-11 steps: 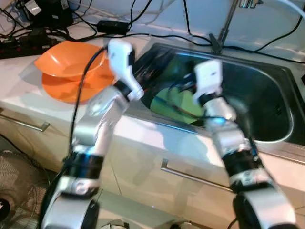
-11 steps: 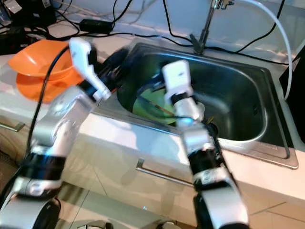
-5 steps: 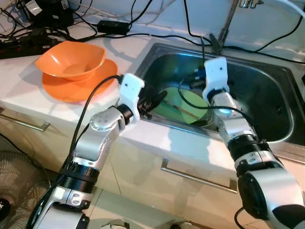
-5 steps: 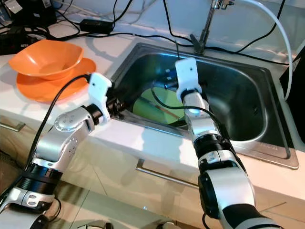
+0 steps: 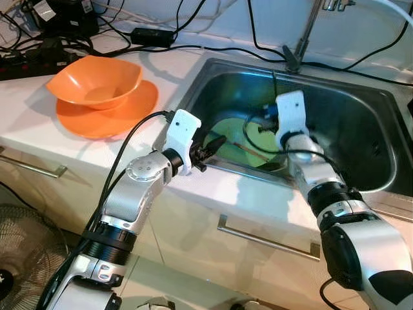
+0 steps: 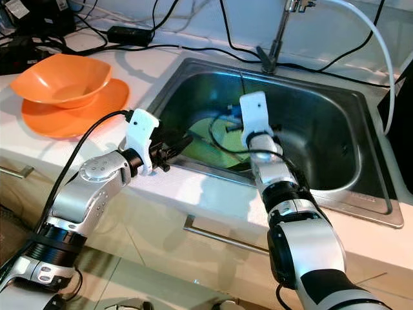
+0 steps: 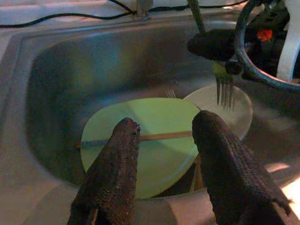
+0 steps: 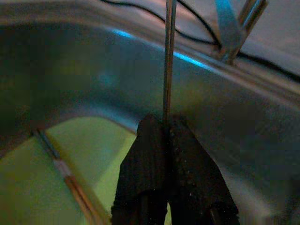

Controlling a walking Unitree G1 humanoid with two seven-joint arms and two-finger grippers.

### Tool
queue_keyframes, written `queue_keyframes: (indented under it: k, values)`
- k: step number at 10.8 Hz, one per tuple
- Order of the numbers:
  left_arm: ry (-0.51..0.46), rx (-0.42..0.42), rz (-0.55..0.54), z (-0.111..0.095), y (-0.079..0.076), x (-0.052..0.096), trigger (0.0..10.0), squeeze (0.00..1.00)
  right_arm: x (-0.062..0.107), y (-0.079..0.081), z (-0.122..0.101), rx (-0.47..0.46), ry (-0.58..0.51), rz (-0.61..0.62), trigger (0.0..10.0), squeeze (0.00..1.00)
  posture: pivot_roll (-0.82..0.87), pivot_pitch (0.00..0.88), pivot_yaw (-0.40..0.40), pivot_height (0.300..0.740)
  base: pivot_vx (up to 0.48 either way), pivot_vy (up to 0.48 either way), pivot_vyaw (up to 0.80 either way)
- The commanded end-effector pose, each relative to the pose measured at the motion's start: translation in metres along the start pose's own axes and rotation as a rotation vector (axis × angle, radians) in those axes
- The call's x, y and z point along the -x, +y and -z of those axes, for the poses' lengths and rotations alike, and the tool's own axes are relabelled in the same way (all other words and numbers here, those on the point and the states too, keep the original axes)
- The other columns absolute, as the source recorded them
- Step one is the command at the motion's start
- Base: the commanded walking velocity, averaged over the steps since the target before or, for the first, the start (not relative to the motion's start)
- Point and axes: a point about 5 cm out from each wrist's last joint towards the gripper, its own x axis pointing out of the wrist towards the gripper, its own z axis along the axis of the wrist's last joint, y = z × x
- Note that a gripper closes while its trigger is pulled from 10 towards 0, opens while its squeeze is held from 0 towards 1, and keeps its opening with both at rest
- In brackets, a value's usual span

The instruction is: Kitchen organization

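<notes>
Since a moment ago my left gripper (image 7: 164, 140) has come down to the sink's (image 5: 381, 187) near left rim, fingers apart and empty. My right gripper (image 8: 166, 136) hangs low inside the sink, fingers clamped together on a fork (image 7: 224, 82) held upright, tines down over a small white plate (image 7: 239, 115). Below lies a green plate (image 5: 229, 132) crossed by chopsticks (image 7: 159, 136). An orange bowl (image 5: 97, 81) sits on an orange plate (image 5: 122, 116) on the white counter (image 5: 26, 116) to the left.
</notes>
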Motion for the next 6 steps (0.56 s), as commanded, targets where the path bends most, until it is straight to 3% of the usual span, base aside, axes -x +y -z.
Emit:
queue_keyframes:
  k: [1,5,6]
  values:
    - [0.036,0.001,0.007,0.005,-0.004,-0.001,10.0,0.0,0.0,-0.001,0.002,-0.015,0.018,0.008,10.0,0.0,0.11,0.051,-0.039,0.74,0.0,0.0,0.0]
    - [0.062,0.007,0.01,0.008,-0.006,-0.002,10.0,0.0,0.002,0.004,0.012,-0.013,0.055,-0.017,10.0,0.01,0.11,0.053,-0.04,0.74,0.0,0.0,0.0]
    - [0.064,0.008,0.01,0.008,-0.007,-0.002,10.0,0.0,0.002,0.006,0.014,-0.011,0.06,-0.023,10.0,1.0,0.11,0.053,-0.04,0.74,0.0,0.0,0.0]
